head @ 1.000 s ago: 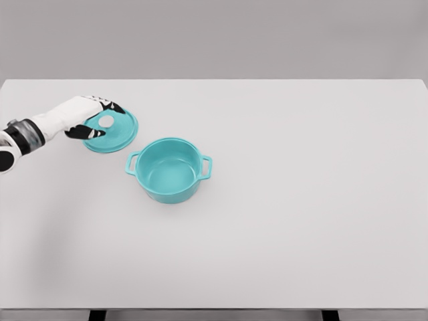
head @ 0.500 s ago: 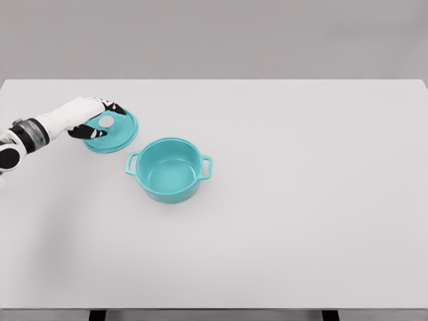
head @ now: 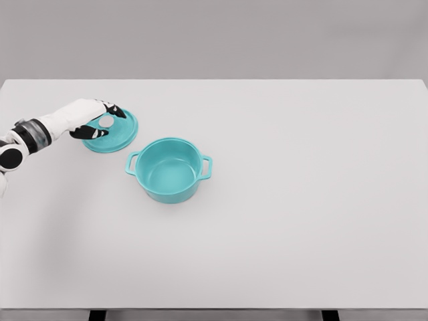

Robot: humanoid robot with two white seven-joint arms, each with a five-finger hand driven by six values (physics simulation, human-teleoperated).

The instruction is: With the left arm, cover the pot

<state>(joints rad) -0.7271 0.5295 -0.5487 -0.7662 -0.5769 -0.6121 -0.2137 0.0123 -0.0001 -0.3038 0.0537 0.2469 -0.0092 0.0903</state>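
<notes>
The teal round pot (head: 171, 170) with two small side handles is sitting upright and uncovered on the white table (head: 301, 200), nearer the camera than the hand and off to the hand's right, near it but apart. Its inside is showing as bare teal, and its left handle is pointing toward the lid while the right handle is pointing away.

Farther back, the left hand (head: 95, 120) is reaching in from the picture's left edge on a white arm with a dark wrist band. It is lying over the left part of the flat teal round lid (head: 115, 132), with black-tipped fingers (head: 114, 110) curling around the small pale grey knob (head: 106, 122) at the lid's centre: some fingers are sitting on the far side of the knob, and the thumb is sitting on the near side, but the hand is still open, not yet pinching the knob between them. The lid is lying just beyond the pot's left handle, not touching the pot.
</notes>
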